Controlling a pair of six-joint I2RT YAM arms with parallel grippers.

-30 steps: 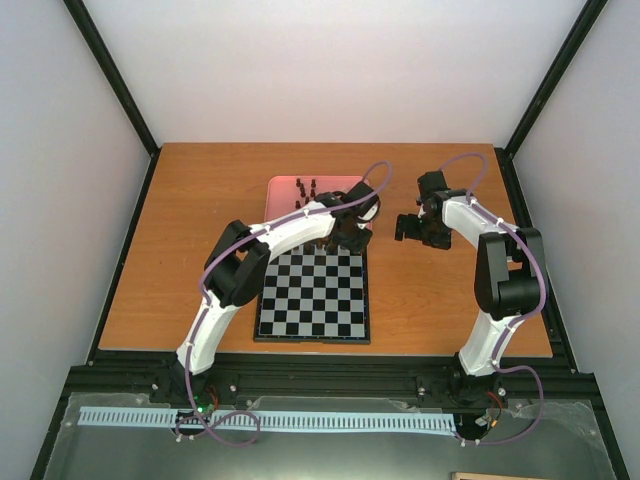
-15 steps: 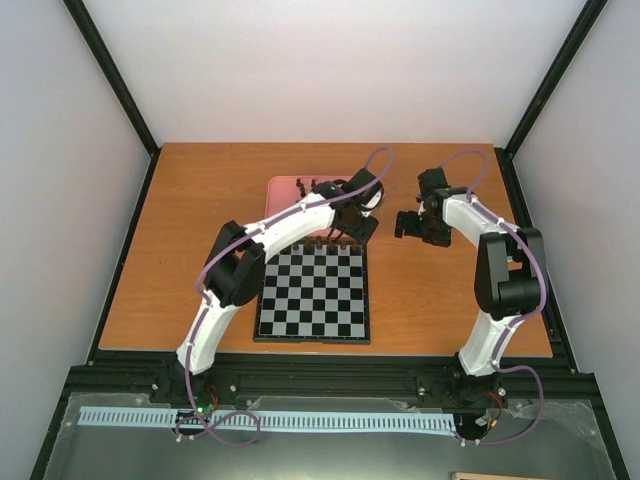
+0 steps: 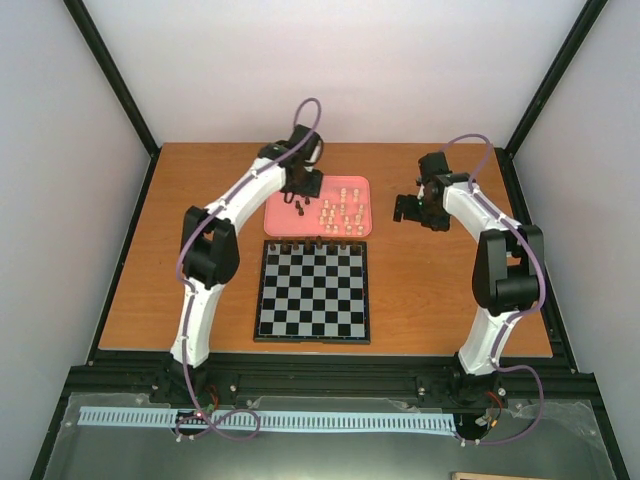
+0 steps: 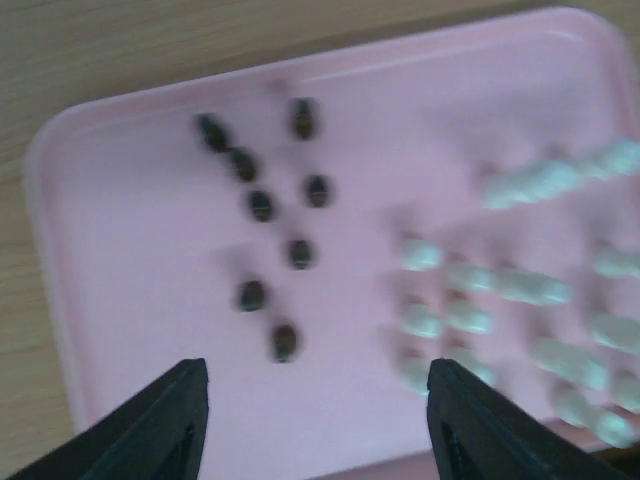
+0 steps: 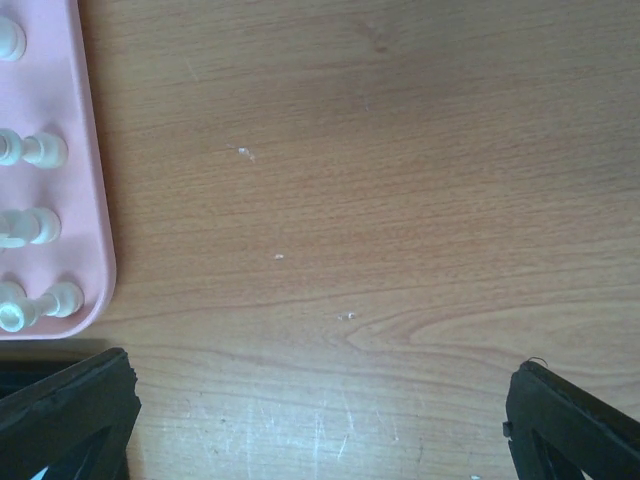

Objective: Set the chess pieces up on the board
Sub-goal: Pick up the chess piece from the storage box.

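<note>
Across the middle of the top view, the wooden table (image 3: 200,200) carries the board (image 3: 313,292) at lower centre. The pink tray (image 3: 285,215) sits just beyond the board's far edge.

I see the left arm (image 3: 205,250) reaching up and over to the tray's upper-left corner. The right arm (image 3: 490,230) bends in from the right and stops over bare wood, right of the tray.

Left gripper (image 4: 315,378): jaws spread wide, nothing between them. In its wrist view it hangs above the tray's left half, and the two black fingers (image 4: 165,420) show at the bottom of the frame.

Right gripper (image 5: 320,385): also spread wide and holding nothing. Its fingers sit at the bottom corners of the wrist view, with only table grain between them. The tray's rounded corner (image 5: 95,200) shows at the left edge of that frame.

Chess pieces, by group:
- A row of dark pieces (image 3: 315,243) stands along the board's far edge. I cannot count them from here.
- Cream pieces (image 3: 342,212) are clustered on the right half of the tray, blurred in the left wrist view (image 4: 470,318).
- Eight dark pieces (image 4: 260,205) are scattered loosely on the left half of the tray, apart from the cream group.
- A few cream pieces (image 5: 30,150) show along the tray's right rim in the right wrist view.
</note>
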